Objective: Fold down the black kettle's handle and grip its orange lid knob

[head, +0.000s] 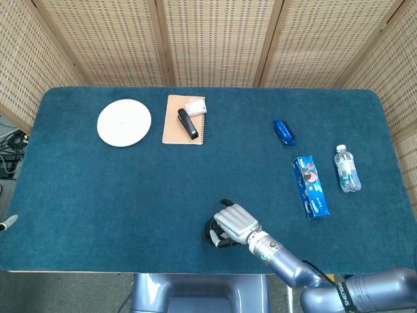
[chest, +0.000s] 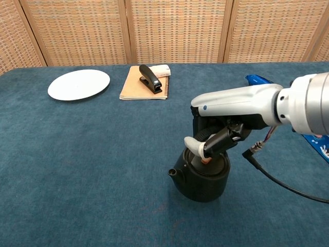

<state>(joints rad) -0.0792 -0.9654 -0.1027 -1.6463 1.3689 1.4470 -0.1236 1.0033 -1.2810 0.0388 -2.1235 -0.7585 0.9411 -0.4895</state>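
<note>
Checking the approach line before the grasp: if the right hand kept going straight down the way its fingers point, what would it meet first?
Most likely the small orange lid knob on the black kettle: the right hand hangs just above it, fingers closed round the kettle's handle. Whether they already touch the knob is unclear.

I count one black kettle (chest: 201, 180) | one white plate (head: 124, 122) | one notebook (head: 184, 119) | one stapler (head: 187, 123) | one water bottle (head: 346, 168) | one blue cookie box (head: 310, 186) | one blue packet (head: 284, 132)
</note>
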